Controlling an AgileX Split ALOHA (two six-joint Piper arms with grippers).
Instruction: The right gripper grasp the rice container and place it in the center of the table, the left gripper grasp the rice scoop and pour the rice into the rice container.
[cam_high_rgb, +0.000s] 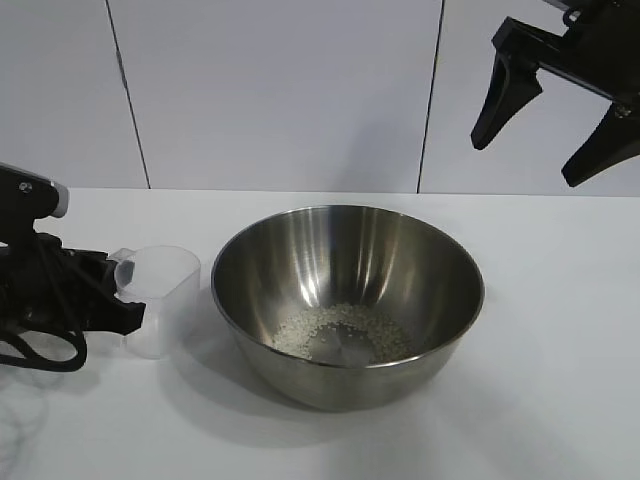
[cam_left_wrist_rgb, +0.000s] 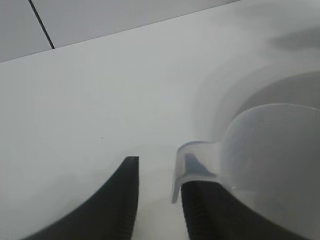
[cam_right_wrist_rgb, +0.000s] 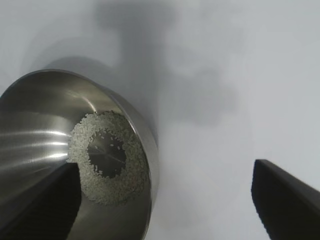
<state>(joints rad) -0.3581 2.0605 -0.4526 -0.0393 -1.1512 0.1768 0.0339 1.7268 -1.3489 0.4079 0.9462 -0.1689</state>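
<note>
two grippers, two very different jobs right now. right gripper (cam_high_rgb: 555, 115) hangs high above the far right side of the table (cam_high_rgb: 560, 390), fingers spread wide and holding nothing, well clear of the rice container (cam_high_rgb: 440, 275). that steel bowl sits about mid-table with the rice (cam_high_rgb: 340, 335) lying in a pale ring across its bottom, so the pour looks done. over on the left, the rice scoop (cam_high_rgb: 160, 295) stands upright on the table just beside the bowl, looking empty, and the left gripper (cam_left_wrist_rgb: 159, 200) sits low at its handle with the fingers parted: in the left wrist view one finger is apart from the handle tab, the other lies right against it. that's the danger, i'd say. if the arm pulls away at an angle, that finger could snag the tab and tip the light cup over or shove it into the bowl; a straight retreat looks safest.
</note>
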